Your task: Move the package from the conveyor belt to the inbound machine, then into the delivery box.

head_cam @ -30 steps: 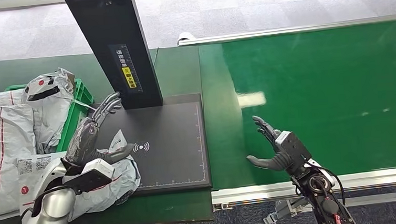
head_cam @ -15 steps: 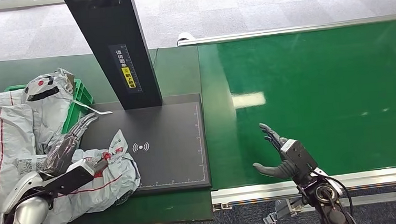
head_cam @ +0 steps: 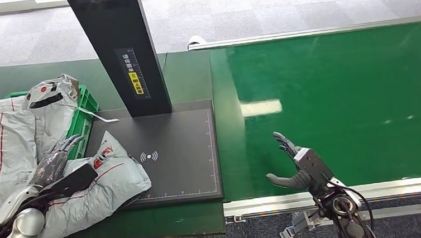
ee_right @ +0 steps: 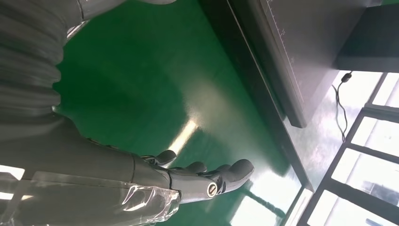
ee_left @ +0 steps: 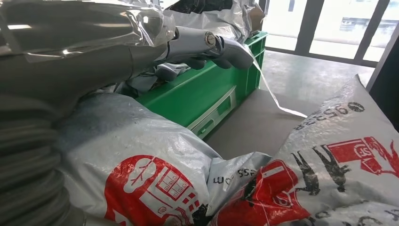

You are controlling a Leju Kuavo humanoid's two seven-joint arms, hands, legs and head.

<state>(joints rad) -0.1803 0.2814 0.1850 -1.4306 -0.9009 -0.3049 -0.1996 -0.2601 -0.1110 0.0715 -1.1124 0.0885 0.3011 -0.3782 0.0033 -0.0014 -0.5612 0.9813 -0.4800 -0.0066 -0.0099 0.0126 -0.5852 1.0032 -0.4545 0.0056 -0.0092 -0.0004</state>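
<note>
A grey package (head_cam: 103, 182) with red print lies on the front left corner of the black inbound machine platform (head_cam: 177, 149), hanging over its left edge; the left wrist view shows it close up (ee_left: 339, 155). My left hand (head_cam: 54, 159) hovers just left of it, beside the green delivery box (head_cam: 83, 114), fingers spread and holding nothing. Its fingers (ee_left: 202, 44) reach over the box's rim (ee_left: 207, 94). My right hand (head_cam: 296, 164) is open above the near edge of the green conveyor belt (head_cam: 341, 98), palm toward the machine, also seen as my right hand (ee_right: 188, 181).
The machine's black column (head_cam: 119, 47) rises at the back of the platform. Several grey packages (head_cam: 8, 139) fill the green box and spill over it at the left. The belt's metal rail (head_cam: 336, 194) runs along the front.
My left hand has drawn back and to the left, from beside the column to the box's edge. The package bulges more and is more exposed. My right hand dipped slightly toward the front rail.
</note>
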